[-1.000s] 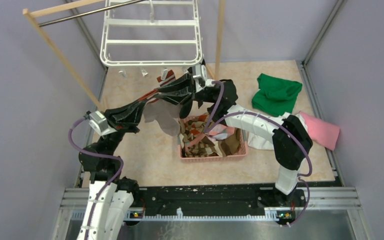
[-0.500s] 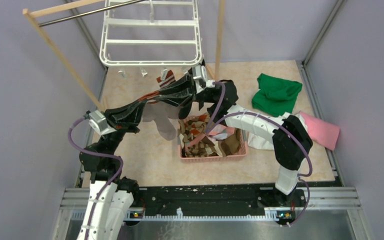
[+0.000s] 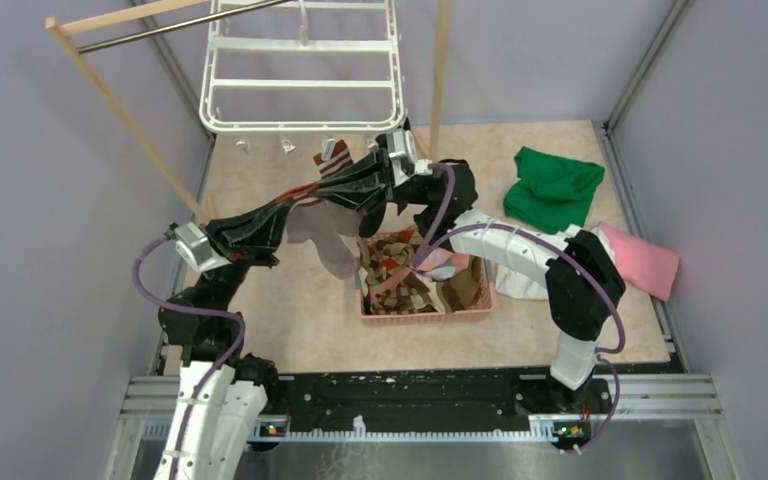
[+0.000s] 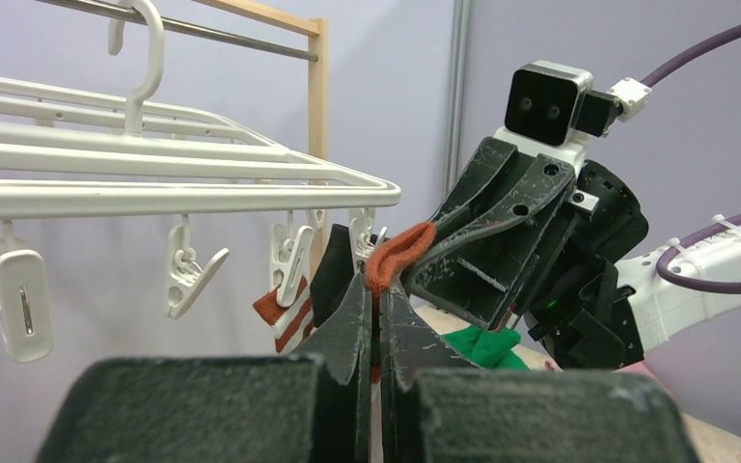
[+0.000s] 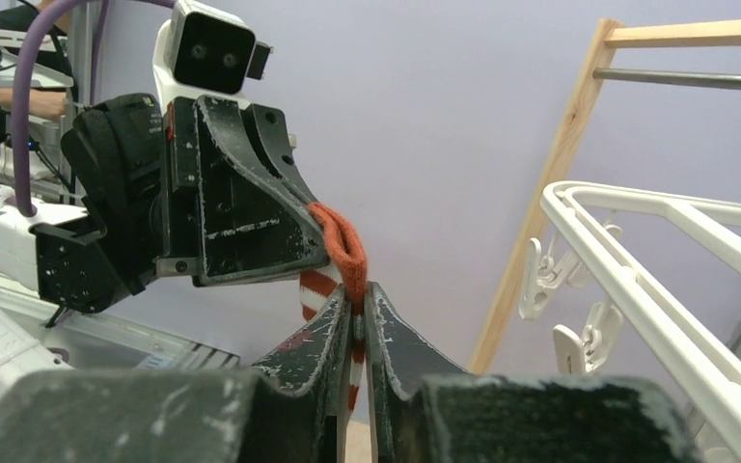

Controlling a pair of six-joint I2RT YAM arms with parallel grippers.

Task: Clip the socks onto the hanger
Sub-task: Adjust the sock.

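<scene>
The white hanger point(image 3: 305, 70) hangs at the back, with clips along its front edge. A sock with a striped cuff point(image 3: 332, 160) is clipped there. Both grippers meet just below that edge. My left gripper point(image 4: 378, 289) is shut on the orange cuff of a grey-brown sock point(image 4: 400, 253). My right gripper point(image 5: 359, 299) is shut on the same cuff point(image 5: 343, 246), facing the left one. The sock's grey body point(image 3: 325, 240) hangs down between the arms. In the left wrist view, a striped sock point(image 4: 285, 309) and a black one point(image 4: 333, 275) hang from the hanger's point(image 4: 154, 183) clips.
A pink basket point(image 3: 425, 315) with several socks sits under the right arm. A green cloth point(image 3: 552, 185), a pink cloth point(image 3: 645, 260) and a white cloth point(image 3: 525, 280) lie to the right. The wooden rack's posts point(image 3: 438, 70) point(image 3: 120, 110) flank the hanger.
Both grippers, holding the sock's cuff between them, have stayed close to the hanger's front clips. The hanging body of the sock has swung a little.
</scene>
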